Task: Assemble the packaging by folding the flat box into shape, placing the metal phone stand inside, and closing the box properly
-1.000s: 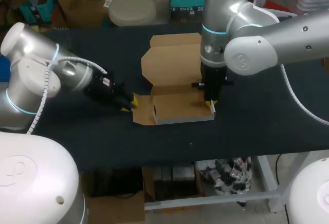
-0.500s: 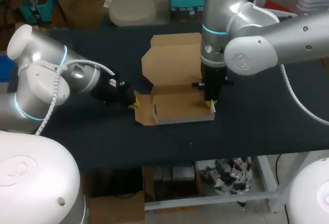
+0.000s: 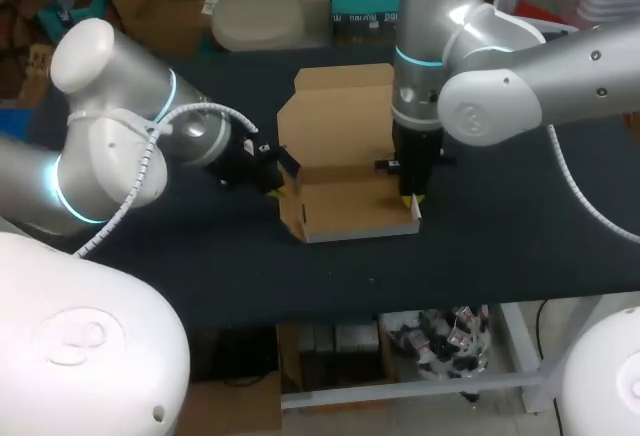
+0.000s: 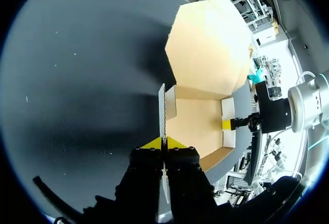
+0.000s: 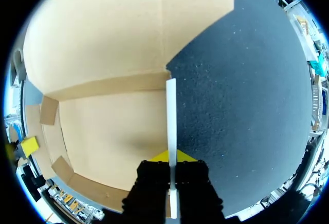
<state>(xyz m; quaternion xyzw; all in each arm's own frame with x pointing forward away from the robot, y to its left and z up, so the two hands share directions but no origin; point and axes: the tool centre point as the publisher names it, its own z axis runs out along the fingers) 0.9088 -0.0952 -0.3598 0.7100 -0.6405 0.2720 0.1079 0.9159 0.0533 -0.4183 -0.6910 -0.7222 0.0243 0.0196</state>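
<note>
Left tool [image 4: 163,144] has swung inward — left side flap [image 4: 161,112] of brown cardboard box [image 3: 345,131], earlier flat on black counter [image 3: 180,256], now upright, pinched between its tips. Right tool [image 5: 170,157] unmoved, clamped on upright right flap [image 5: 170,113]. Tray walls forming; metal stand seen under counter.

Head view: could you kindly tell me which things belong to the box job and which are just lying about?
Job's own: cardboard box; left gripper and right gripper, each shut on the box.
Not the job's: the table.
</note>
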